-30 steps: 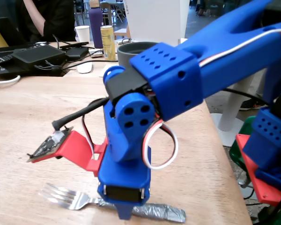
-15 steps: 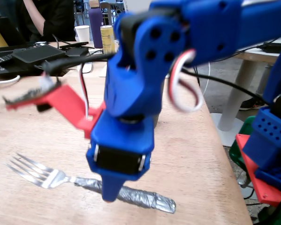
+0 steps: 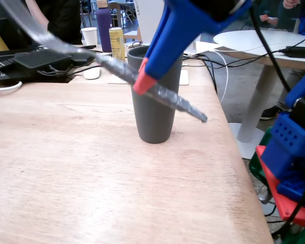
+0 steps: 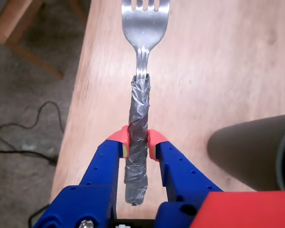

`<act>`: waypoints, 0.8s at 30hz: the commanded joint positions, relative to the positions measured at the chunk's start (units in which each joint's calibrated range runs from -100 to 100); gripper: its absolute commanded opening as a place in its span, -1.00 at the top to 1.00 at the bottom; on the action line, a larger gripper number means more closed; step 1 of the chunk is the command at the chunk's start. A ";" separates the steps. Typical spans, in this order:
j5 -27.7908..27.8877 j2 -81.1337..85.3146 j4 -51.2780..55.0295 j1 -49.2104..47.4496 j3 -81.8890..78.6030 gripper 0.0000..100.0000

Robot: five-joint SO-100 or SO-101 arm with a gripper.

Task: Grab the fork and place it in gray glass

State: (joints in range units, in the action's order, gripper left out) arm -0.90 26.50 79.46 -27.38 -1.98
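The fork point(image 3: 81, 53) is lifted off the table and slants across the fixed view, tines up at the far left, taped handle end point(image 3: 190, 109) down to the right, passing in front of the gray glass point(image 3: 153, 109). My blue gripper point(image 3: 141, 83) with red tips is shut on its taped handle. In the wrist view the fork point(image 4: 141, 61) points away from me, its gray-taped handle clamped between my gripper's point(image 4: 137, 143) red pads. The gray glass point(image 4: 256, 149) shows at the right edge of the wrist view, standing upright on the wooden table.
A gold can point(image 3: 117, 46), a white paper cup point(image 3: 90, 36) and a purple bottle point(image 3: 103, 25) stand at the table's far side, beside black electronics point(image 3: 35, 61) and cables. The table edge point(image 3: 234, 147) runs along the right, with the blue and red arm base point(image 3: 292, 162) beyond it.
The fork was lying on the table under my gripper. It is now gripped by its taped handle and raised high, up beside the gray glass's rim.
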 commanded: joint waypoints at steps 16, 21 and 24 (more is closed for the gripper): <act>11.33 13.03 -34.88 21.80 -2.22 1.00; 13.33 21.70 -47.77 25.86 -20.34 1.00; 13.43 24.78 -50.73 27.21 -28.83 1.00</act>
State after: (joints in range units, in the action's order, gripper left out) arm 12.48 47.86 31.51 -1.55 -26.78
